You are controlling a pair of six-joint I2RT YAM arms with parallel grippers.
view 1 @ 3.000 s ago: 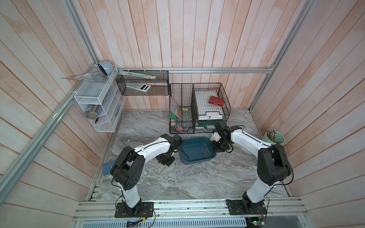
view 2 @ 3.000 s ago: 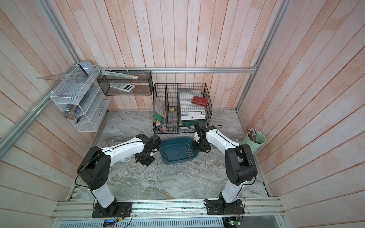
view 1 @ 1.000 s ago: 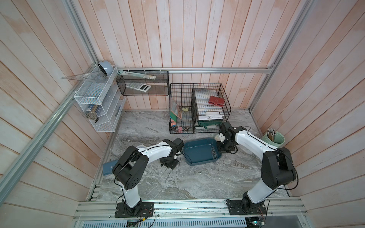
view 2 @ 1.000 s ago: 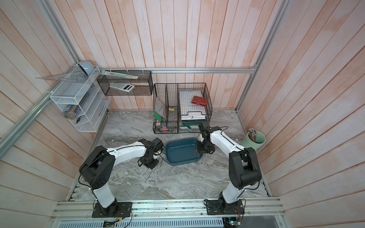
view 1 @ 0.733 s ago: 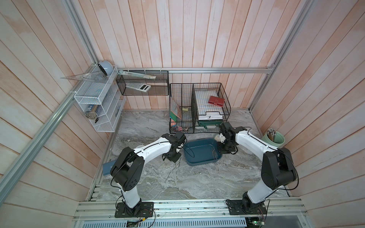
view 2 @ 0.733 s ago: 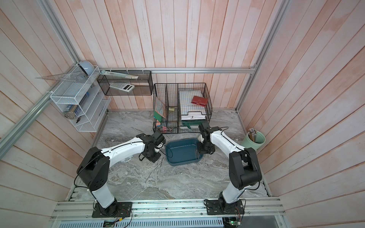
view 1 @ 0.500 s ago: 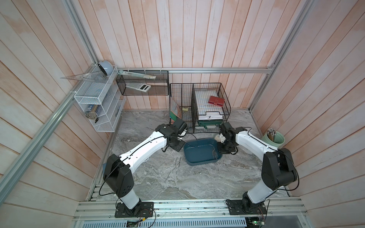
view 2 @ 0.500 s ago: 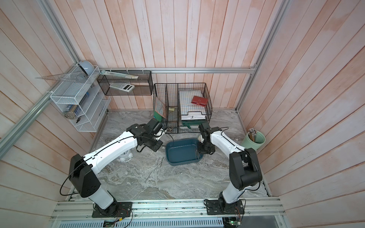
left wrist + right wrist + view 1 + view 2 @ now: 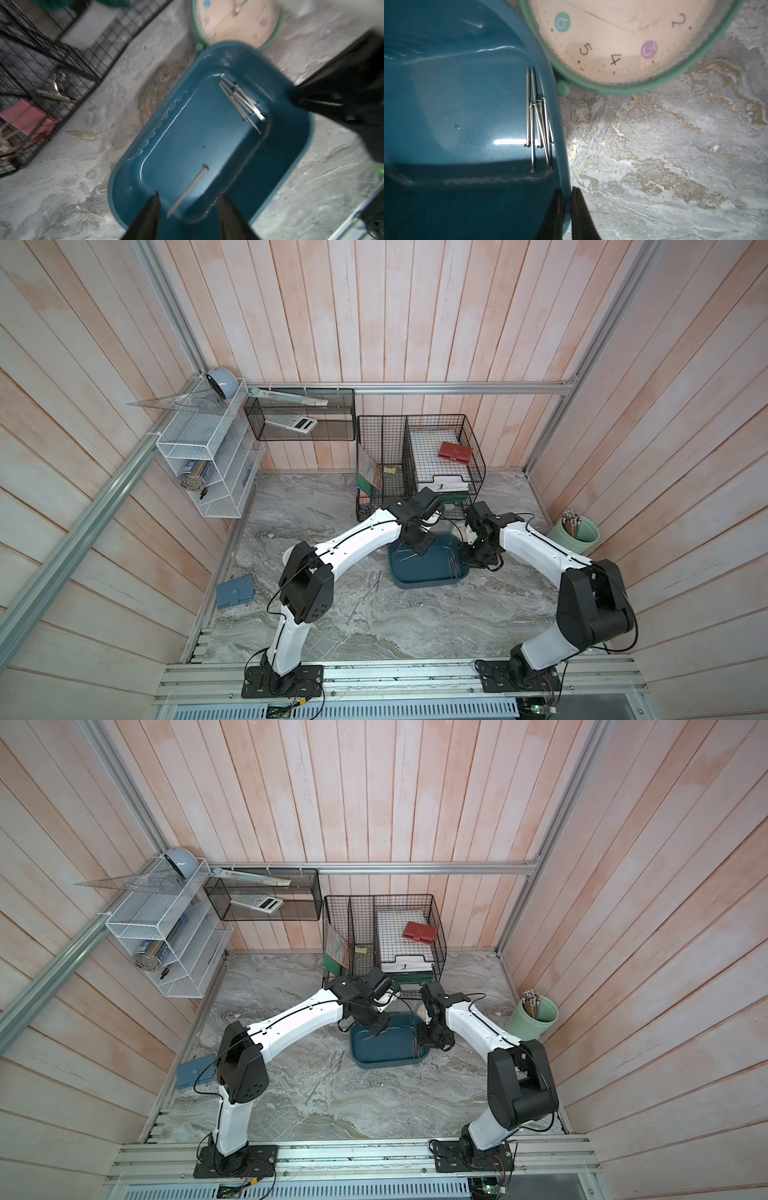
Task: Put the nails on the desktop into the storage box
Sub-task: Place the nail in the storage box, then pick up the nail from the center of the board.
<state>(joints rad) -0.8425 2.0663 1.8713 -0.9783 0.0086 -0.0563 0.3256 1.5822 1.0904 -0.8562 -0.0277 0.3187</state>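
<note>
In both top views the shallow dark teal plastic storage box sits on the grey marble-patterned worktop, just in front of the black wire organiser. A few thin silvery metal nails lie loose on the left arm's side of it. Those look like the trouble to me: flat and skinny, easy to skid away or slip out on the way over.

Left wrist view, bit blurry: the left fingers are spread apart over the box, gripping nothing. A single nail lies on the box floor between them, with a bunch by the far wall.

Right wrist view: the right fingers are clamped on the box rim, with a round green-rimmed clock just beside it. A tug there could tip the box and spill the lot.
</note>
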